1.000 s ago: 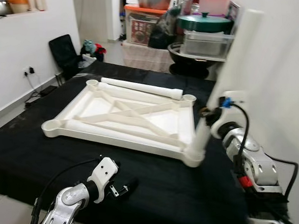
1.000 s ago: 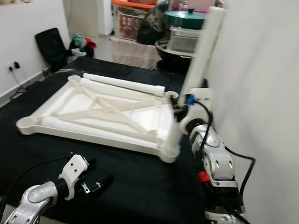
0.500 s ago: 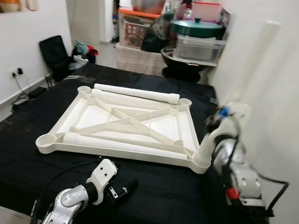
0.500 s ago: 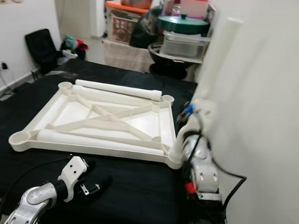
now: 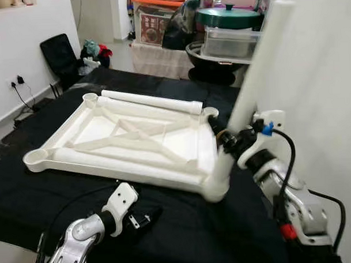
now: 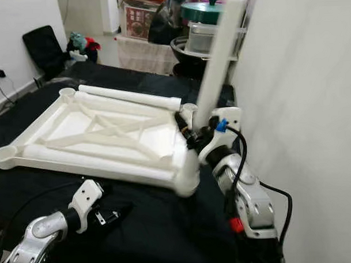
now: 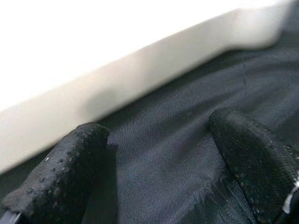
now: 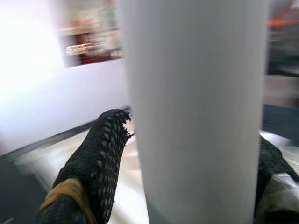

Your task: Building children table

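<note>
Right gripper (image 5: 230, 142) remains clamped on the white table leg (image 5: 259, 65), now seated in the inverted tabletop (image 5: 129, 136) corner socket, long axis tilted upward. Left gripper (image 7: 159, 158) spread wide.

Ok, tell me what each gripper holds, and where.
The right gripper clamps the white leg low on its shaft, just above the corner socket. The left gripper holds nothing.

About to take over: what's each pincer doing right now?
Left pincer: open, empty, low over the black cloth beside the white tabletop.
Right pincer: shut on the white table leg.
</note>
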`<state>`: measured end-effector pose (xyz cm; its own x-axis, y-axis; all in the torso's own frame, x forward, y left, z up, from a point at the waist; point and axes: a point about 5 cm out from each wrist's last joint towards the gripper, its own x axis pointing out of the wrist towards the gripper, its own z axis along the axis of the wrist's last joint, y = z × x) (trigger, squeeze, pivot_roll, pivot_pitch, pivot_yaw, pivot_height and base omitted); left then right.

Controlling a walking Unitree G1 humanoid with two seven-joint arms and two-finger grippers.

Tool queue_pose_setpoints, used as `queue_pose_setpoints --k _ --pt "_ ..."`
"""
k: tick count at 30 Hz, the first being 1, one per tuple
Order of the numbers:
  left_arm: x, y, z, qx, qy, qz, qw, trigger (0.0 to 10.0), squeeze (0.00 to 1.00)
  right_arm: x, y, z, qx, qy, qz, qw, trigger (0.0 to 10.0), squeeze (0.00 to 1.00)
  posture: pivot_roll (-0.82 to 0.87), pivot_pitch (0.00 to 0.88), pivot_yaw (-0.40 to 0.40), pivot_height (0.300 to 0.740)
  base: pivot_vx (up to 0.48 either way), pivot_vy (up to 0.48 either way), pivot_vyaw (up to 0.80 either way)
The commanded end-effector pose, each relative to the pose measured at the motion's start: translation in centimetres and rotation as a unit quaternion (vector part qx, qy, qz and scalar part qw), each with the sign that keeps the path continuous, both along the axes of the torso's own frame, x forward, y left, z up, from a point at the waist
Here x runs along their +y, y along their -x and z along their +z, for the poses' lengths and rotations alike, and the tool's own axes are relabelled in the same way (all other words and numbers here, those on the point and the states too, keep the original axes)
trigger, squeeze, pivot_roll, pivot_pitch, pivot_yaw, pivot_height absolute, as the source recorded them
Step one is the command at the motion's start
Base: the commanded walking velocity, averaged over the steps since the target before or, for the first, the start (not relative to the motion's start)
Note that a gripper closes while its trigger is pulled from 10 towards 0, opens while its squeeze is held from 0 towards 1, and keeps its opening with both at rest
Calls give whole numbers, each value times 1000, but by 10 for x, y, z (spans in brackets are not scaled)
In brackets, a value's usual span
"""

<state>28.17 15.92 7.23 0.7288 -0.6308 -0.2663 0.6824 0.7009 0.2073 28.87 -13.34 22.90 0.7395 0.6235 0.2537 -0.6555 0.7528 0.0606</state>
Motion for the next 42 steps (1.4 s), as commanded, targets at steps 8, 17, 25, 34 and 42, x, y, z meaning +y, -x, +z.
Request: queue_pose_setpoints --k 8,17,25,34,42 --pt "-1 4 -8 16 -11 -3 1000 10000 0 16 11 -17 7 42 89 995 0 0 68 0 -120 740 0 0 0" --pt "0 2 -7 14 -12 -4 1000 10000 0 -24 -26 -44 106 62 -150 981 0 0 64 0 -114 740 0 0 0" --pt "-1 3 -8 14 -14 -6 1000 10000 0 -79 -33 -77 193 27 -431 881 0 0 63 0 -114 740 0 0 0" --pt "-4 2 -8 14 -16 -9 1000 10000 0 -66 -18 -108 252 36 -519 816 0 0 59 0 -110 740 0 0 0" --pt "-3 1 -8 13 -16 -7 1000 10000 0 -37 -31 -91 215 11 -429 877 10000 1000 66 0 -116 740 0 0 0"
